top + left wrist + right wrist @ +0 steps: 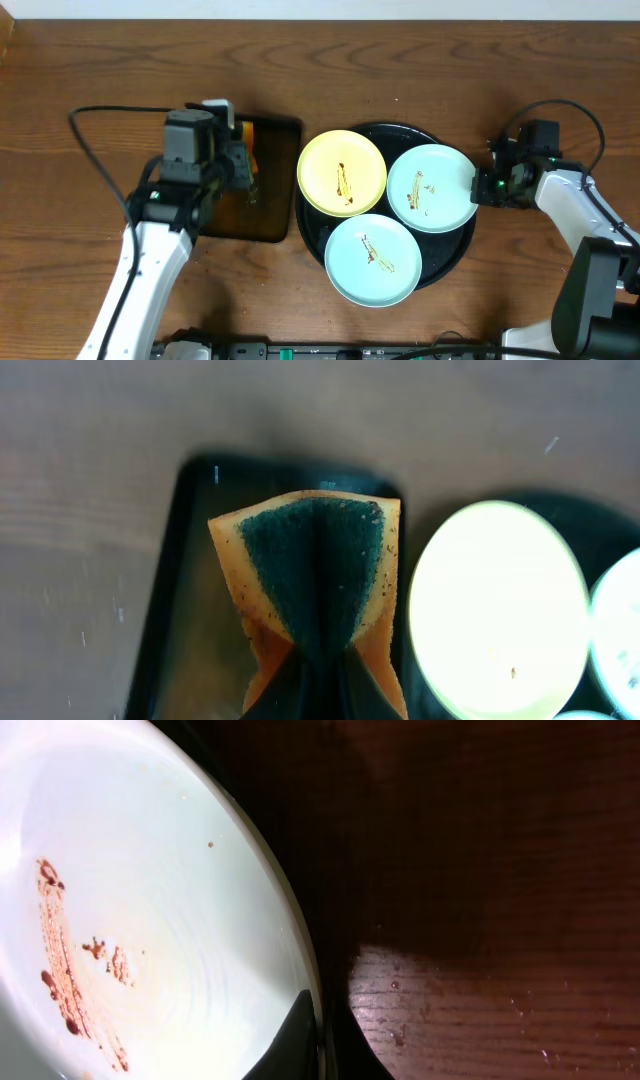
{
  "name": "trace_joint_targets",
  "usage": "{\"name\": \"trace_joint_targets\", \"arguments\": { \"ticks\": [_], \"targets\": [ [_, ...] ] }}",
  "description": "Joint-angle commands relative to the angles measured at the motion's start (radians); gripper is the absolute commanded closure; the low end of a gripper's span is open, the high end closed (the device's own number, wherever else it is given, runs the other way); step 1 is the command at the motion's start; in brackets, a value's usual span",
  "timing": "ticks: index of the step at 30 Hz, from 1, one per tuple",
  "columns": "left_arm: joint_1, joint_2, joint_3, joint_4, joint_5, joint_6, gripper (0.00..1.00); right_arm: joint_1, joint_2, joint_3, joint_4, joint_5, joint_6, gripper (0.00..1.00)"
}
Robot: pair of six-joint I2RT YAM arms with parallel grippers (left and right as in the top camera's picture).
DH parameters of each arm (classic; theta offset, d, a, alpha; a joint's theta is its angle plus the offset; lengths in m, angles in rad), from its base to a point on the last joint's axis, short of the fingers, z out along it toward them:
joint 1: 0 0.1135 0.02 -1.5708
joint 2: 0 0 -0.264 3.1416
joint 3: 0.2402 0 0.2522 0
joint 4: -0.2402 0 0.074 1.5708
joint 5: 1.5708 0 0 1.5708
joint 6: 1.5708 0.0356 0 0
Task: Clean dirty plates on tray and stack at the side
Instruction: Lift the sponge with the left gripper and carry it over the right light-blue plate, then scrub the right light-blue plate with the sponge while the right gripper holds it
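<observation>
Three plates lie on the round black tray (452, 252): a pale yellow one (342, 172) at the back left, a mint one (432, 187) at the right and a mint one (372, 258) at the front. All carry brown sauce streaks. My right gripper (482, 186) is shut on the right mint plate's rim (150, 920), one finger inside and one outside (325, 1040). My left gripper (318, 690) is shut on an orange sponge with a dark green pad (312, 575), folding it over the small rectangular tray (180, 610).
The small dark rectangular tray (255, 215) sits just left of the round tray. Bare wood tabletop (420, 70) lies behind and to the right of the trays (480, 1010). A black cable (90, 150) loops at the left arm.
</observation>
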Motion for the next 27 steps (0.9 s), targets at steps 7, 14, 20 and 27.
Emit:
{"name": "trace_joint_targets", "arguments": {
  "ticks": [7, 14, 20, 27],
  "targets": [
    [-0.005, 0.179, 0.051, -0.099, 0.115, -0.013, 0.93, -0.005, 0.018, 0.005, -0.048, 0.034, -0.016, 0.99],
    [-0.113, 0.224, 0.168, -0.133, 0.17, -0.024, 0.93, 0.018, 0.018, 0.005, -0.06, 0.033, -0.016, 0.99],
    [-0.265, 0.306, 0.298, -0.146, 0.175, -0.071, 0.93, 0.027, 0.018, 0.005, -0.062, 0.033, -0.016, 0.99],
    [-0.411, 0.5, 0.491, -0.14, 0.288, -0.127, 0.93, 0.027, 0.018, 0.005, -0.069, 0.033, -0.016, 0.99]
  ]
}}
